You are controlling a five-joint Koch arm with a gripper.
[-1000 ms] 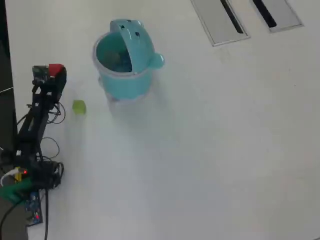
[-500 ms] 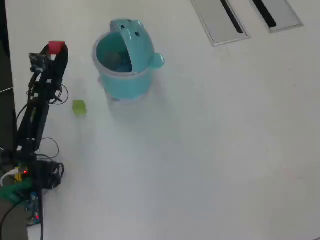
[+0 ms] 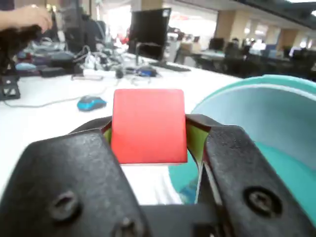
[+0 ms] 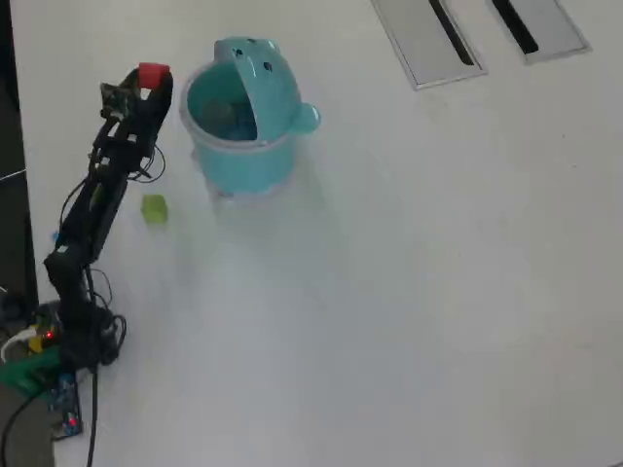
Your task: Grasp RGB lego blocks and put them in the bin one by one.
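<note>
White desk (image 4: 409, 292) fills the overhead view, with two grey slotted plates (image 4: 428, 39) at its top edge. The wrist view looks across it to an office of monitors, cables and a blue mouse (image 3: 91, 103).

The pincer (image 3: 148, 129) is clamped on the red block (image 3: 149, 125). In the wrist view the block sits squarely between the two black jaws, its flat face toward the camera. Overhead, the red block (image 4: 153, 75) rides at the tip of the arm (image 4: 92, 204), just beside the left rim of the bin (image 4: 243, 156) and seemingly not yet over the opening. The bin stands upright with its eared lid (image 4: 273, 83) tipped back, so the mouth is open. Something bluish lies inside (image 4: 229, 117), perhaps the blue block, though it is too blurred to be sure. The green block (image 4: 154, 208) lies on the desk near the arm's middle, apart from the bin and untouched.

The step in hand looks like the carry of the red block toward the bin. In the wrist view the turquoise bin (image 3: 266, 128) fills the right side, so the opening lies to the right of the pincer. The next move calls for a short swing rightward until the block is over the mouth, clear of the rim, and then a parting of the jaws. The green block would remain after that.
</note>
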